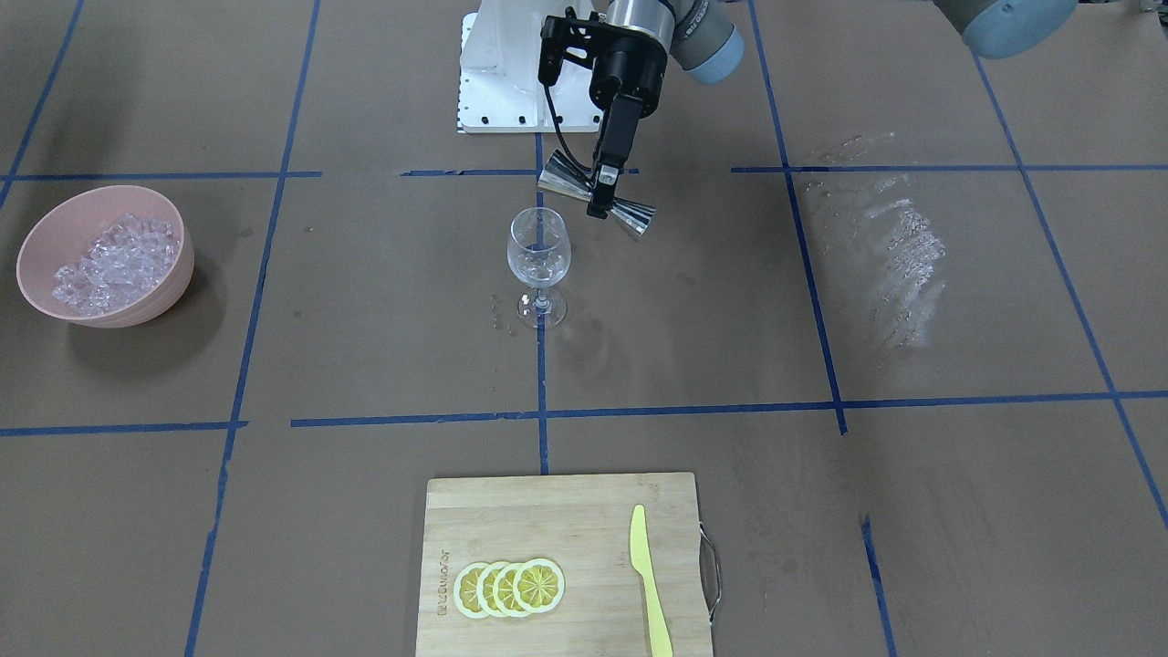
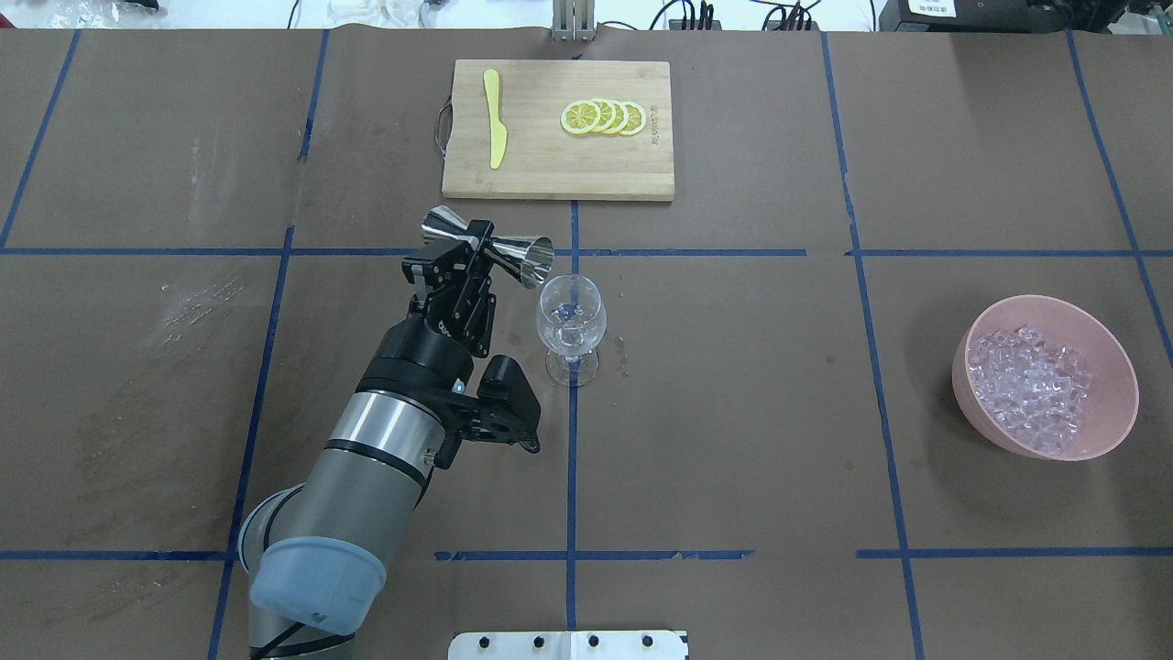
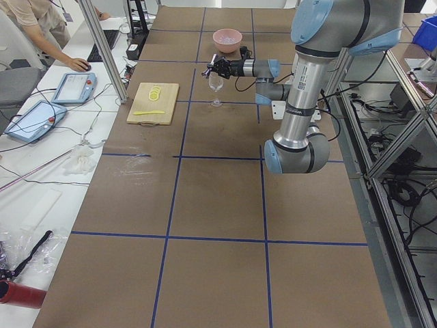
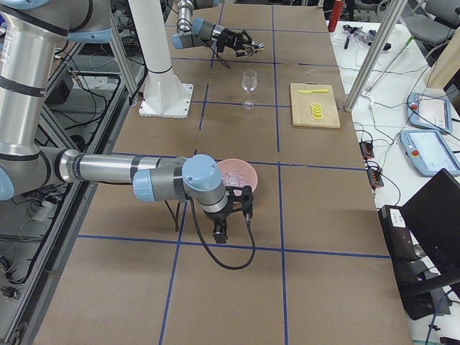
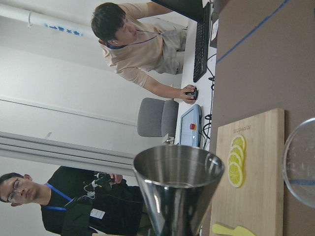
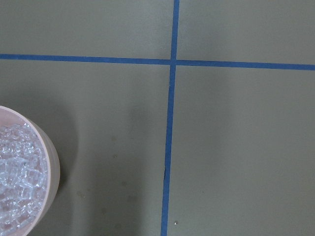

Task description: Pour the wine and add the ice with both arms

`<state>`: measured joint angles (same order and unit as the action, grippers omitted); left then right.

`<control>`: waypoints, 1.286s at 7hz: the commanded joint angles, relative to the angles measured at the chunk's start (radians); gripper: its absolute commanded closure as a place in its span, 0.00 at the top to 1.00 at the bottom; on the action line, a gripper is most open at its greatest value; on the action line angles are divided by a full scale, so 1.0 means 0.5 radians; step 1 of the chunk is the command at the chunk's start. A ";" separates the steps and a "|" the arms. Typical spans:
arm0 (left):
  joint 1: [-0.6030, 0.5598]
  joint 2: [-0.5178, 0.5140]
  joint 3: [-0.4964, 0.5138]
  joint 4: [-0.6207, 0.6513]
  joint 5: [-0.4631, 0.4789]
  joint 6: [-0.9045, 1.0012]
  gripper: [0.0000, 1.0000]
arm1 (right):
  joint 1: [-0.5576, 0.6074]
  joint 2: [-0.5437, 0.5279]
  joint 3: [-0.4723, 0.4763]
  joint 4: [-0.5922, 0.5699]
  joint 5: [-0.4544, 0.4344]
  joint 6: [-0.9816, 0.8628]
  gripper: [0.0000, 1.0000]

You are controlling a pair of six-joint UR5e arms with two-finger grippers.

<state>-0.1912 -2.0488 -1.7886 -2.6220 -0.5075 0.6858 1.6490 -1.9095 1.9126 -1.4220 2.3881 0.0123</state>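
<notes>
My left gripper [image 1: 599,196] is shut on the waist of a steel jigger [image 1: 561,178], held on its side just above and behind the wine glass [image 1: 538,251]. In the overhead view one jigger mouth [image 2: 531,258] points at the glass rim [image 2: 570,291]. The glass stands upright with clear glints low in its bowl; I cannot tell wine from ice there. The ice [image 1: 114,260] fills a pink bowl [image 1: 173,274]. My right gripper [image 4: 220,231] hangs beside that bowl [image 4: 241,172]; I cannot tell whether it is open or shut. Its wrist view shows the bowl rim [image 6: 51,162].
A wooden cutting board [image 1: 547,520] with lemon slices [image 1: 509,587] and a yellow knife [image 1: 650,584] lies across the table. Droplets lie by the glass foot [image 1: 500,315]. Whitish wet marks [image 1: 899,246] streak the paper. The white arm base [image 1: 502,82] stands behind the glass.
</notes>
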 commanded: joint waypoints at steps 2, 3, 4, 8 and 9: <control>-0.029 0.124 -0.006 -0.156 -0.019 -0.247 0.00 | 0.000 0.012 -0.003 0.000 -0.002 0.000 1.00; -0.047 0.167 -0.009 -0.159 -0.098 -0.392 0.00 | 0.000 0.021 -0.015 0.000 -0.002 0.000 1.00; -0.053 0.256 -0.018 -0.174 -0.126 -0.809 0.00 | 0.000 0.024 -0.018 0.000 -0.002 0.000 1.00; -0.062 0.798 -0.028 -0.547 -0.280 -2.159 0.00 | 0.000 0.024 -0.018 0.003 -0.002 -0.006 1.00; -0.059 0.948 -0.022 -0.615 -0.298 -2.604 0.00 | 0.000 0.024 -0.015 0.003 -0.002 -0.009 1.00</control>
<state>-0.2214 -1.6624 -1.8015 -2.8836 -0.6487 -0.3723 1.6490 -1.8976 1.9039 -1.4205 2.3869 0.0093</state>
